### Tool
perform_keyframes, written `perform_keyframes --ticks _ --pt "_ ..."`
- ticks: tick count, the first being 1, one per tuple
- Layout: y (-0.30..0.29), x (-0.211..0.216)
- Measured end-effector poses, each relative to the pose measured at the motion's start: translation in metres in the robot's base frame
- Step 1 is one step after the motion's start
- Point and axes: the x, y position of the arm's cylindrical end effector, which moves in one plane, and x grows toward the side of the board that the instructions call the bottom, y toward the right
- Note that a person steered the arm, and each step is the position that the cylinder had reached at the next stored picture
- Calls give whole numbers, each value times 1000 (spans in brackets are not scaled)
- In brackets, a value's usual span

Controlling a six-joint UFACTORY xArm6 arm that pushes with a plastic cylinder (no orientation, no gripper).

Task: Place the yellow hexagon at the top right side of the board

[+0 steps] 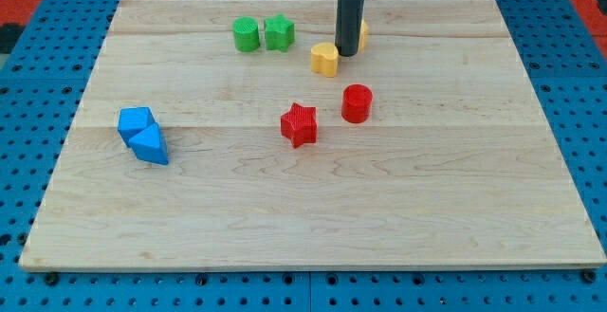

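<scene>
While tip sits so: my tip [346, 54] carries no jaws, holds nothing.
Yellow hexagon plastic block [362, 34]: at 1 o'clock, mostly hidden (shape unconfirmed).
Risk: yellow heart-shaped block [324, 59], at 8 o'clock, gets pushed instead.

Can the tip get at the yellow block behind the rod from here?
Probably yes. My tip sits right against that yellow block, mostly hidden behind the rod; its shape cannot be told. The other yellow block lies at the tip's left, not between them.

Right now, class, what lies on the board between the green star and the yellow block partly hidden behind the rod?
In the camera view, only the rod stands between the green star and that yellow block, my tip near the other yellow block.
</scene>
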Motion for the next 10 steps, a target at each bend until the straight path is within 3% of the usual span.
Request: perform_keyframes --ticks 1,3,4,6,8,10 --pt "40 -39" --pt "-3 -55" --pt "28 -81" --pt "27 -96" --pt "64 -111" --pt "78 -95"
